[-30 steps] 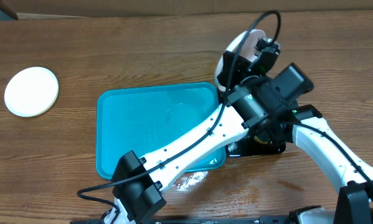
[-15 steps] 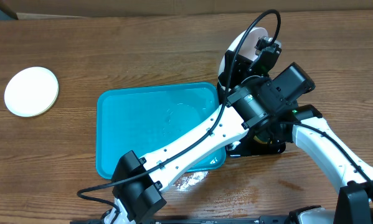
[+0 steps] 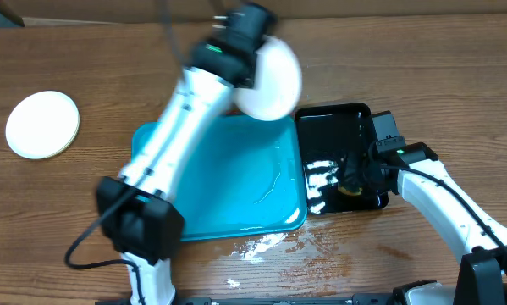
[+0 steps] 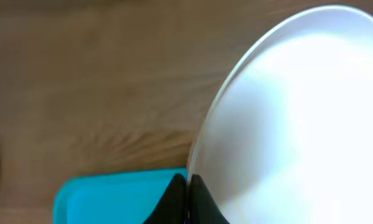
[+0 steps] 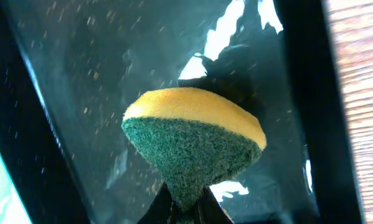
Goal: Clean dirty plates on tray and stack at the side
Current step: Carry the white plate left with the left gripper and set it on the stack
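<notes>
Slip risk — left pincer (image 4: 187, 190) clamps white plate (image 3: 274, 76) by rim only, aloft; right pincer (image 5: 186, 208) squeezes sponge (image 5: 192, 146).

The right gripper (image 5: 186, 208) is closed on the lower tip of a sponge (image 5: 192, 140), which has a yellow top and a green scouring face. The sponge sits over a glossy black tray (image 5: 80, 74) flecked with fine specks and bright reflections. Wood-grain bench (image 5: 360, 74) shows at the upper right.
</notes>
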Motion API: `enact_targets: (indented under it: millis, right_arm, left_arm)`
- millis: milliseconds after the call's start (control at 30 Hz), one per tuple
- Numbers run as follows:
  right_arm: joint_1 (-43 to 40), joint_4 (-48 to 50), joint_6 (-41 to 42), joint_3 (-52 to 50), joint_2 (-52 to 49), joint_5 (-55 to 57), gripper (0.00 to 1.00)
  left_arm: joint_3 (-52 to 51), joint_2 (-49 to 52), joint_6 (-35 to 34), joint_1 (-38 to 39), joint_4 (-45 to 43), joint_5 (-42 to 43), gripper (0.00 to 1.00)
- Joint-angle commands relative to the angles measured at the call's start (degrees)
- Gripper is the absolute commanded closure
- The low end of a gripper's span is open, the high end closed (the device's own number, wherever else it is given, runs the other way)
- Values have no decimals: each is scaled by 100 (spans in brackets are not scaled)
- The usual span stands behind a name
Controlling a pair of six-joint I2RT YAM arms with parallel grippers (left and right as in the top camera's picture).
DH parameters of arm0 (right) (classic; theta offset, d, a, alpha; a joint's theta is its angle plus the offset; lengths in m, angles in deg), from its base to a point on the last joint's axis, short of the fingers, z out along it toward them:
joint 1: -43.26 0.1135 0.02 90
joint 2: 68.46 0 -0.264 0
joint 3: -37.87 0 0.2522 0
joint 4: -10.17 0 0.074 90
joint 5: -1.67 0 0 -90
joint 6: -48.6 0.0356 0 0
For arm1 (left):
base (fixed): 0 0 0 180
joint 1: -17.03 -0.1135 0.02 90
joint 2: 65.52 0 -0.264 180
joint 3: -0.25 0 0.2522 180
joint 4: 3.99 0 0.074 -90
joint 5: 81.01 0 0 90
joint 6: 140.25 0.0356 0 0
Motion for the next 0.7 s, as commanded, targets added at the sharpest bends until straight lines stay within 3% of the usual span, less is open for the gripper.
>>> enact_targets:
  millis: [0, 200, 300, 400, 533, 667]
  right_arm:
    - [31, -22, -365, -33, 94, -254, 96]
    - [31, 109, -365, -260, 94, -256, 95]
    - [31, 197, -363, -398, 94, -258, 93]
    - [31, 199, -363, -450, 94, -258, 84]
    - [31, 216, -363, -450, 94, -258, 79]
    - [31, 238, -363, -450, 94, -258, 55]
  left_arm:
    - [122, -358, -188, -1239, 219, 1993, 96]
    - [120, -352, -361, -3493, 459, 2417, 96]
    - [116, -345, -494, -4118, 514, 2417, 96]
    - [103, -321, -643, -4690, 514, 2170, 96]
    - [52, -179, -828, -5355, 505, 1755, 96]
    - [-304, 13, -881, -5871, 334, 1386, 96]
